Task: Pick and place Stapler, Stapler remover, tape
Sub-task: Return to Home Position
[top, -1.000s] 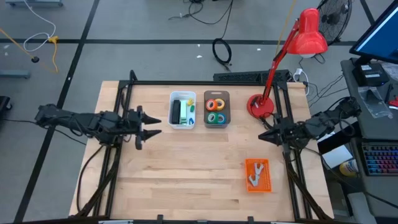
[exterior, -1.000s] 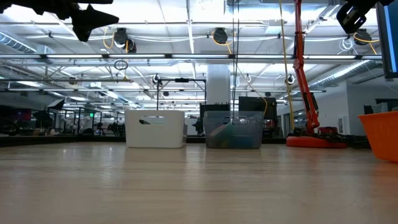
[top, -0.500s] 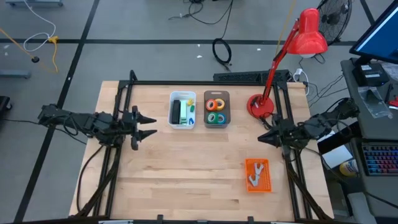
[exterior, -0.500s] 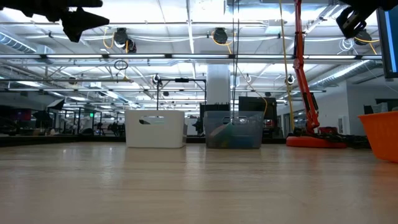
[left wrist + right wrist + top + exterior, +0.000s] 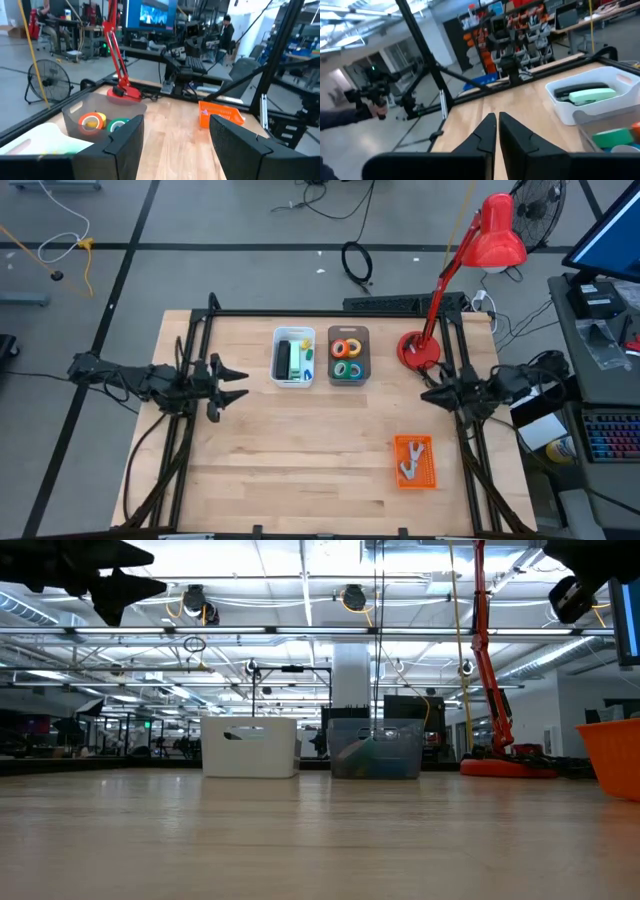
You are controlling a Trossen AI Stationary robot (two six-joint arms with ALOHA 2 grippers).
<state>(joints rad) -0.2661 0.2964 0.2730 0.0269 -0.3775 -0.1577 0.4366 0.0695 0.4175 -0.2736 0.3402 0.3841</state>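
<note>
A white bin point(image 5: 293, 376) at the far middle of the table holds a dark stapler point(image 5: 284, 360) with a pale green piece point(image 5: 592, 95) beside it. Right of it, a clear bin point(image 5: 348, 378) holds the tape rolls point(image 5: 347, 358), orange, green and others. A pale grey stapler remover point(image 5: 409, 467) lies in an orange basket point(image 5: 428, 470) at the near right. My left gripper point(image 5: 245, 383) hangs open above the table's left part, pointing level toward the bins. My right gripper point(image 5: 424, 394) hangs shut over the right edge. Both hold nothing.
A red desk lamp stands with its base point(image 5: 419, 351) at the far right, its arm point(image 5: 487, 660) rising over the table. Black frame rails point(image 5: 190, 380) run along the left, right and far edges. Bare wood point(image 5: 310, 450) lies between the bins and the near edge.
Both arms have drawn back and sunk a little. My left gripper has gone toward the table's left edge, away from the white bin, staying open. My right gripper has gone toward the right edge, staying shut. Nothing on the table has moved.
</note>
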